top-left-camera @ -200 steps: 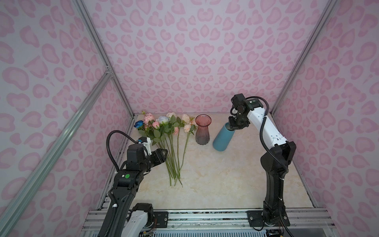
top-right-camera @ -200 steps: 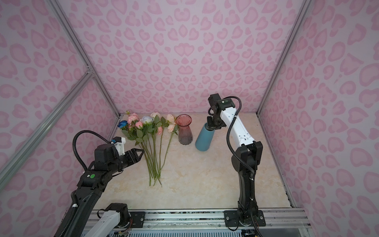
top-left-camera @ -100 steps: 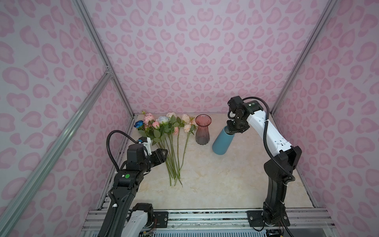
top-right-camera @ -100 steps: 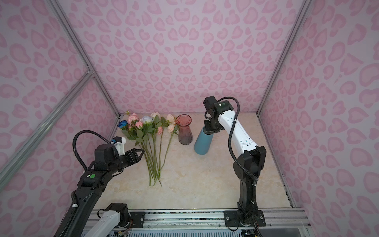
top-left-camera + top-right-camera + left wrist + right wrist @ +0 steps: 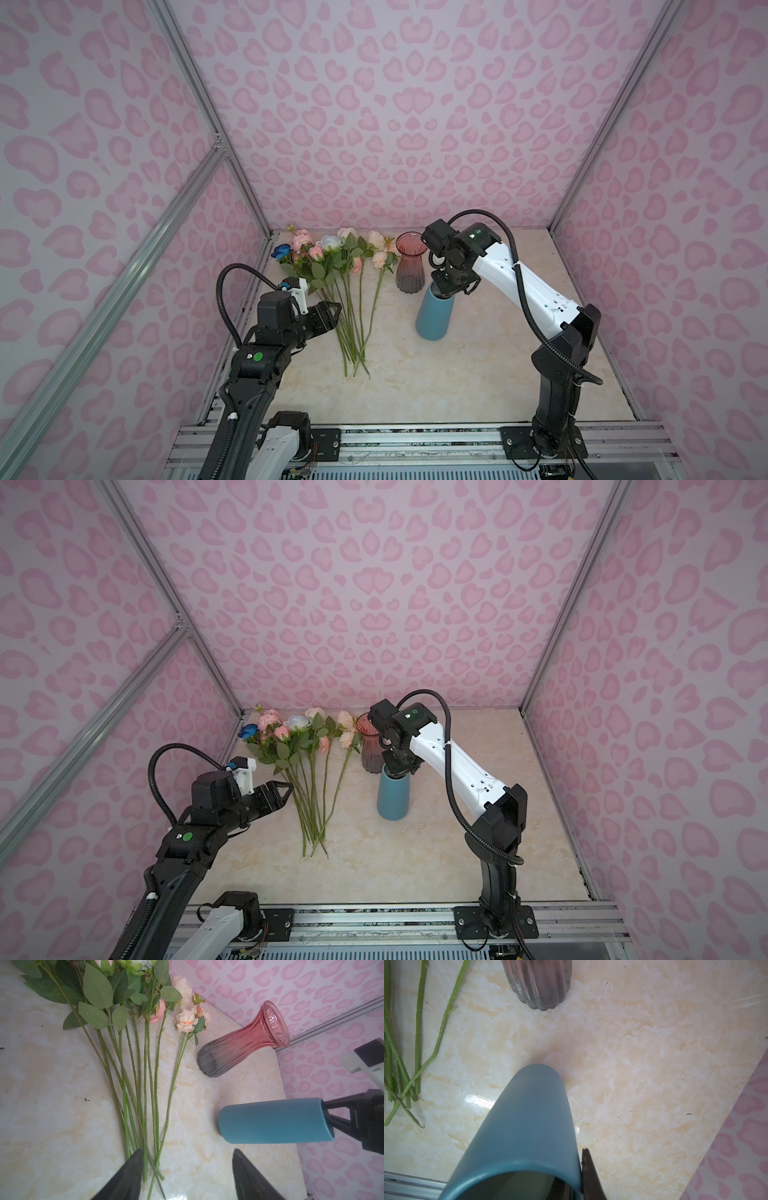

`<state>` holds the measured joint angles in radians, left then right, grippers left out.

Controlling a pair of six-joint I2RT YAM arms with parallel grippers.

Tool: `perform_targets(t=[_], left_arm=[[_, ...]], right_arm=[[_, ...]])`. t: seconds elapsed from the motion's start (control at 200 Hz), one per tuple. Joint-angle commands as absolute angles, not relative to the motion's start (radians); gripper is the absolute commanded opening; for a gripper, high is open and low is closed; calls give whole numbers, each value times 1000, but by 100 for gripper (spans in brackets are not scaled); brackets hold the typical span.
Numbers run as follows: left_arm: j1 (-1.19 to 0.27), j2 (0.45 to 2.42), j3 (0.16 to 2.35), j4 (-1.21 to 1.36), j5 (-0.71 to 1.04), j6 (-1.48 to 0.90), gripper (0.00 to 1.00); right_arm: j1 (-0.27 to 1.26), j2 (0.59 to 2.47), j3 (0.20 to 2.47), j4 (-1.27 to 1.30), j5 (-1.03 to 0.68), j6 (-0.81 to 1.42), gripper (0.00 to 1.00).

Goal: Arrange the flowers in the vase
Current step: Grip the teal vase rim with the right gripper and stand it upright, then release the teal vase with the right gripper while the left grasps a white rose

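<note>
**Stock on table: loose flowers, two vases, nothing arranged yet**

**Flowers** [image 5: 328, 266]: one loose bunch lying flat on the table [image 5: 478, 365]. The blooms point at the back wall and the cut ends at the front. The stems [image 5: 143, 1105] fan apart at the leaves and cross one another at the cut ends. None is in a vase.

**Blue vase** [image 5: 432, 313]: opaque and tapered, to the right of the bunch, leaning slightly. Whether its base rests on the table cannot be told.

**Red glass vase** [image 5: 408, 270]: upright and empty, just behind the blue vase and near the outermost peach bloom.

**Right gripper** [image 5: 444, 291]: pinched tight on the blue vase's rim, one finger inside the mouth and one outside.

**Left gripper** [image 5: 187, 1153]: jaws spread wide and holding nothing. It sits just beside the stems on their left side.

**Hazards**
- A pinch on one wall of the rim is a thin hold. The blue vase could pivot, slip or topple if it is moved quickly or let go while leaning.
- The red glass vase stands close by. A sideways swing of the blue vase or the arm could knock it over.
- Because the cut ends cross and the leaves overlap, closing on one stem may drag its neighbours or take several at once.
- The stems are thin and may slide out of a loose grip.
- With the right gripper's finger inside the mouth, an incoming stem has less room to enter.
</note>
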<state>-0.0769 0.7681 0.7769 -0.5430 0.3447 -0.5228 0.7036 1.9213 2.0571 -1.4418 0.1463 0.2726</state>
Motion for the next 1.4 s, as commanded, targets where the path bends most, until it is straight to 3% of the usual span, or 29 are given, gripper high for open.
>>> perform_targets(t=[0.0, 0.355, 0.455, 0.53, 1.03, 1.395], left_arm=[[-76, 761, 777, -525, 361, -515, 69], [-76, 763, 794, -541, 358, -506, 69], [-76, 765, 800, -540, 354, -506, 69], [-75, 768, 805, -541, 356, -508, 69], [-80, 810, 864, -558, 357, -506, 71], [-263, 1022, 977, -603, 44, -496, 65]], right_arm=[[722, 1927, 2046, -1449, 230, 294, 0], [728, 1861, 1926, -1407, 211, 296, 1], [727, 1845, 1902, -1392, 217, 306, 7], [727, 1844, 1902, -1392, 216, 308, 18], [700, 1793, 1934, -1406, 209, 277, 30], [698, 1663, 2005, -1372, 198, 267, 33]])
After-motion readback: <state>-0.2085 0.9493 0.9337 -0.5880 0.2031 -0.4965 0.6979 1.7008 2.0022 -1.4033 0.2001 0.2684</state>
